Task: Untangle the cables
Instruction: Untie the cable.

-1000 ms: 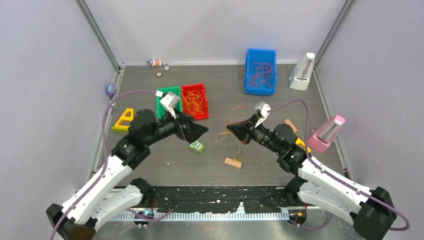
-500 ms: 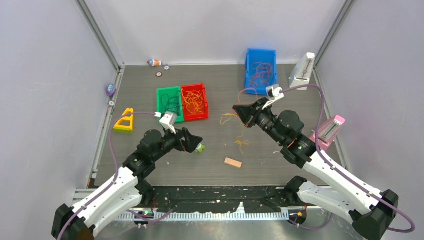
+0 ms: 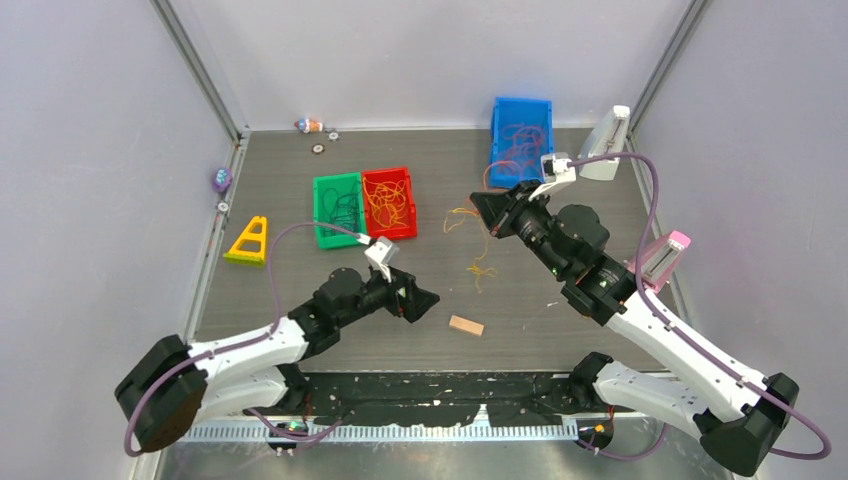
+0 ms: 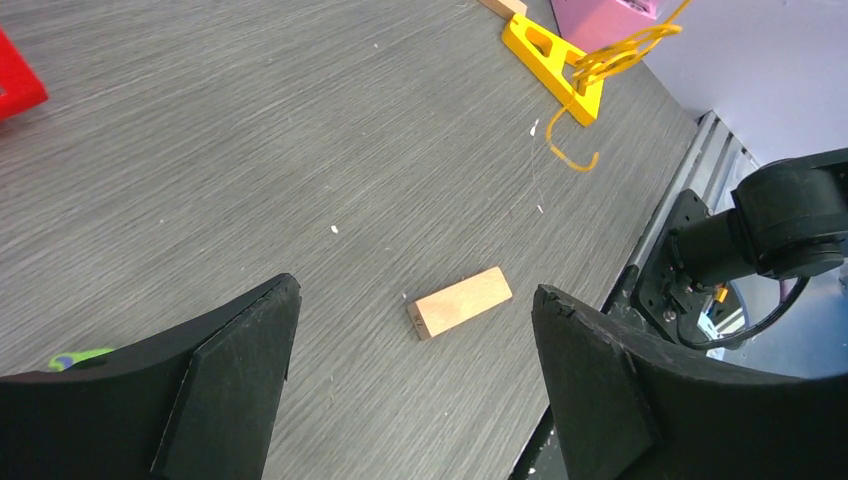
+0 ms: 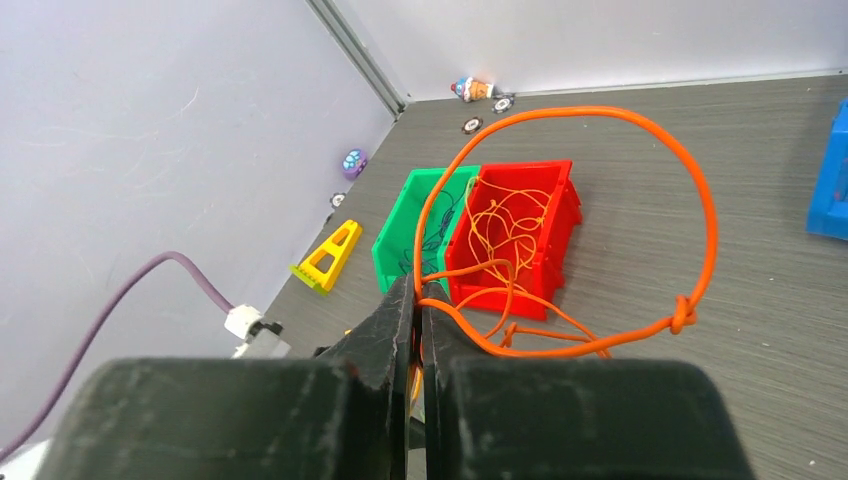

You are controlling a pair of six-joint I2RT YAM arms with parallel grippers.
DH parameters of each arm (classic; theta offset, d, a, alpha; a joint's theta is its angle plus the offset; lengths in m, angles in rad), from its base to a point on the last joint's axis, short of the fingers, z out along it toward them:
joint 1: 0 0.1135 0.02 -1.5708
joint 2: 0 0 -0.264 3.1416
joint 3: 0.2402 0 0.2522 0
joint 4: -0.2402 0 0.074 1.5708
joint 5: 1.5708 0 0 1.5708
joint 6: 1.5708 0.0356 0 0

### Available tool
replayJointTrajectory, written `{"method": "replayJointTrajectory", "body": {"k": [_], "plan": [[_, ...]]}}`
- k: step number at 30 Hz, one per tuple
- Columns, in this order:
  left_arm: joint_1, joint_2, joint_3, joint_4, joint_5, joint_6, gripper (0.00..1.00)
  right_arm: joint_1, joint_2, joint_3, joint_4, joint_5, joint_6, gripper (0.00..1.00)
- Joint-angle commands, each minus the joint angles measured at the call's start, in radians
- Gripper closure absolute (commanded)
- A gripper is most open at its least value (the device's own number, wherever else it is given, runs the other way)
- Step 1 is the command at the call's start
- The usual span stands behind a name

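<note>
My right gripper (image 3: 478, 206) (image 5: 418, 287) is shut on a thin orange cable (image 5: 690, 200) that loops up in front of its jaws with a knot in it. In the top view, orange cables (image 3: 480, 262) dangle from it down to the table. More cables lie in the red bin (image 3: 388, 203), the green bin (image 3: 338, 208) and the blue bin (image 3: 521, 140). My left gripper (image 3: 425, 298) (image 4: 414, 292) stands open low over the table with nothing between its fingers. In the left wrist view a hanging orange cable (image 4: 620, 55) shows far ahead.
A wooden block (image 3: 465, 325) (image 4: 462, 302) lies just ahead of the left gripper. A yellow triangle (image 3: 248, 240) sits at the left. A pink stand (image 3: 660, 255) and a white stand (image 3: 605, 140) are at the right. Small toys (image 3: 310, 126) lie by the back wall.
The left arm has swung away from the bins, forward and right, to the wooden block, and now covers the green toy. The right gripper has carried the orange cables back and right.
</note>
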Motion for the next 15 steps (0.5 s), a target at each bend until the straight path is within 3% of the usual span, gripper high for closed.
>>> {"method": "replayJointTrajectory", "body": {"k": [1, 7, 15], "plan": [[-0.031, 0.107, 0.057, 0.245, -0.018, 0.057, 0.14, -0.003, 0.002, 0.06, 0.011, 0.021, 0.018, 0.94], [-0.046, 0.211, 0.133, 0.38, 0.023, 0.069, 0.13, -0.003, 0.004, 0.065, 0.01, 0.012, 0.025, 0.94], [-0.098, 0.297, 0.267, 0.425, 0.072, 0.152, 0.16, -0.003, 0.015, 0.074, 0.0, -0.002, 0.034, 0.95]]}}
